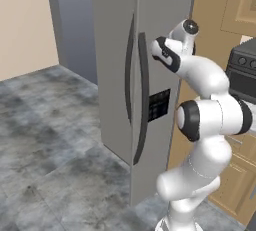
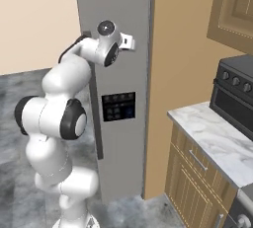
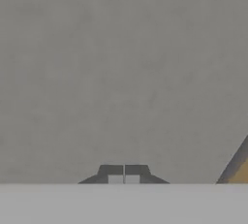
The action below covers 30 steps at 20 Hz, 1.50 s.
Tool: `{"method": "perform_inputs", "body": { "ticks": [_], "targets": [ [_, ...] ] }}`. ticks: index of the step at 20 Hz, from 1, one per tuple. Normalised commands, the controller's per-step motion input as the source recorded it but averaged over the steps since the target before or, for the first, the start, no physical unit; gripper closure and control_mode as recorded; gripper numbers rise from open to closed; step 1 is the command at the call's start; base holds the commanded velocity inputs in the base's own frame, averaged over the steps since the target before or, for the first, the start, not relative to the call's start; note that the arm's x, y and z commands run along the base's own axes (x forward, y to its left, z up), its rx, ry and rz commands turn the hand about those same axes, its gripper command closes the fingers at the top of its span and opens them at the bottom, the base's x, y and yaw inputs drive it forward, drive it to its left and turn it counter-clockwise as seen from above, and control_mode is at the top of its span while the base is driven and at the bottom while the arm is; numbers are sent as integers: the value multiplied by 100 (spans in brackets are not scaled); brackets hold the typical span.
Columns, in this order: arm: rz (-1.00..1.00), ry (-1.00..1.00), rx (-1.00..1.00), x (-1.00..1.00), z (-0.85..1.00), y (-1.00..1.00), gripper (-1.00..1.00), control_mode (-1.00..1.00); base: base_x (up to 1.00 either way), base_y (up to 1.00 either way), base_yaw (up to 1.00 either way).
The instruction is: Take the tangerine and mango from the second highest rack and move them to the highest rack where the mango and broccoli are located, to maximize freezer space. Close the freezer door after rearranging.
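Note:
The tall grey freezer [image 1: 115,15] stands with its left door closed and the dispenser door partly open. Its plain freezer door [image 1: 111,65] is on the left, with a dark curved handle [image 1: 129,70]. The matching door beside it carries a black dispenser panel [image 1: 159,105]. My gripper [image 3: 124,179] is shut with nothing between its fingertips. It faces the flat grey front of the dispenser door from close by, high up above the panel [image 2: 118,106]. My hand [image 2: 127,40] sits against that door. The tangerine, the mango and both racks are hidden behind the doors.
A tall wooden panel [image 2: 183,49] flanks the freezer on the right. Past it are a marble counter [image 2: 217,143] over wooden drawers and a dark stove [image 2: 237,89]. Grey tiled floor [image 1: 50,140] lies open to the left.

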Motion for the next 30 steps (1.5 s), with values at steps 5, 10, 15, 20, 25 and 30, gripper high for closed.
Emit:
{"method": "perform_inputs", "body": {
  "ticks": [5, 10, 15, 20, 25, 30],
  "targets": [
    [0, 0, 1, 100, -7, 2, 100, -100, 0, 0, 0],
    [-2, 0, 4, 94, 3, 9, 100, -100, 0, 0, 0],
    [-21, 0, 0, 51, 0, 19, 100, -100, 0, 0, 0],
    [-46, 0, -3, 5, 0, 12, 100, -100, 0, 0, 0],
    [-46, 5, -1, -3, 2, -4, 100, -100, 0, 0, 0],
    [-22, 11, 3, -26, 35, -15, 100, -100, 0, 0, 0]
  ]
}}
